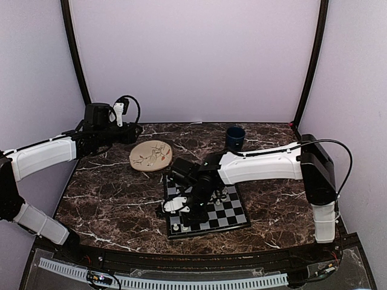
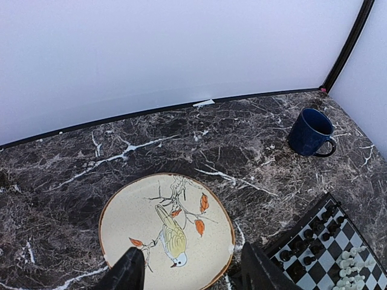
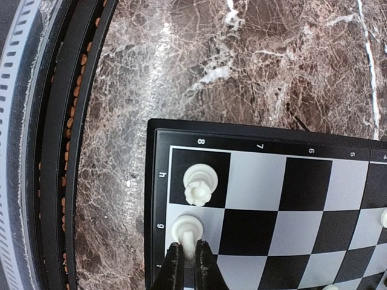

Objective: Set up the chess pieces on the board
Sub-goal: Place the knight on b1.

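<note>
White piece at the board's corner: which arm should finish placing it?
Right arm. Its jaws are shut on that white piece at the board edge, next to a second white piece. The left arm has its jaws open near the plate, off the board.

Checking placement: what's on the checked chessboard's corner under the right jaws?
A cream-white castle-topped piece stands free in the corner; the jaws grip a second cream-white piece, partly covering it.

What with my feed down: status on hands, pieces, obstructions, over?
Right hand shut on white piece, board corner, second piece beside it. Left hand open over plate. No obstruction seen.
</note>
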Robot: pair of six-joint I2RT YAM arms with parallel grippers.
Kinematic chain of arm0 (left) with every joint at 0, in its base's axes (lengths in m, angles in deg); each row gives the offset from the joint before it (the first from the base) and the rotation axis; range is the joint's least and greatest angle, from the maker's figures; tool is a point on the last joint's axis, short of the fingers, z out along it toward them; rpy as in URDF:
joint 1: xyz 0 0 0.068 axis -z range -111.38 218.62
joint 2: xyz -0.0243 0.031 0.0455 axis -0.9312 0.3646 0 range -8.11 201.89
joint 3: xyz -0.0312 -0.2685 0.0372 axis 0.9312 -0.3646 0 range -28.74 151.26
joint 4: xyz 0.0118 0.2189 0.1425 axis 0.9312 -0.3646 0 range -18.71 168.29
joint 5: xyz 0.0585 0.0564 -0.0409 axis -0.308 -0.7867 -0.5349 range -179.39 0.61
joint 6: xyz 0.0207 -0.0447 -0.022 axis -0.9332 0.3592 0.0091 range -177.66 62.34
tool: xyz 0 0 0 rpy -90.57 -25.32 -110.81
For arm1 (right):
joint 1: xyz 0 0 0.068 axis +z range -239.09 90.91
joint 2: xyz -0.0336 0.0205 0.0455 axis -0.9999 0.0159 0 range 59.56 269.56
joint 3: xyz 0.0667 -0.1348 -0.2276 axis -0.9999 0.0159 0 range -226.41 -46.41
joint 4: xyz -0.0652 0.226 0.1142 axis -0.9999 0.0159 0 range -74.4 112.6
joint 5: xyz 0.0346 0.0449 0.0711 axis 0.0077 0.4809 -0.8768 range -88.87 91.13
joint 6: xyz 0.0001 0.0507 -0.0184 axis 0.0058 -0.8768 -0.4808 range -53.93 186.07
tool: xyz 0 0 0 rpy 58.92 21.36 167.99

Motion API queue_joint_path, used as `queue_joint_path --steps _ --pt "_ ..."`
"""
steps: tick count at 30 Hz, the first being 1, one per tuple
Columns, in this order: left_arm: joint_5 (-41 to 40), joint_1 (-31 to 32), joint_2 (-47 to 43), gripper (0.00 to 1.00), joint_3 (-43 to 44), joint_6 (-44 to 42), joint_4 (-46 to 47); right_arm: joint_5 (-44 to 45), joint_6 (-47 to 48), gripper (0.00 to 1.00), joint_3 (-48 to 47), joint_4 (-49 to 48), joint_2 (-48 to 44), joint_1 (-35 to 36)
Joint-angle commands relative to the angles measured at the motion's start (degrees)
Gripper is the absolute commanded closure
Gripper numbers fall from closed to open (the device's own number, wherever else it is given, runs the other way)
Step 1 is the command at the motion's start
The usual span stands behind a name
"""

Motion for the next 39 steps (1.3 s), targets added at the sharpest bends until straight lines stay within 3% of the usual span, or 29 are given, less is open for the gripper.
queue_joint_path --steps 1,19,32,39 --pt "0.7 0.0 -0.6 0.43 1.3 -0.5 -0.4 1.7 -0.3 0.94 -0.1 -0.7 0.7 0.7" --pt "0.7 0.0 -0.7 0.43 1.4 -0.5 -0.3 1.5 1.3 0.95 1.2 0.3 -0.4 0.7" --pt "0.2 0.0 0.4 0.43 1.4 -1.2 -0.7 3.8 2.4 0.71 1.4 2.5 -5.0 -0.5" --pt "3.9 0.0 3.1 0.41 5.6 -2.3 -6.8 3.3 -0.7 0.69 -0.4 2.6 -9.6 -10.3"
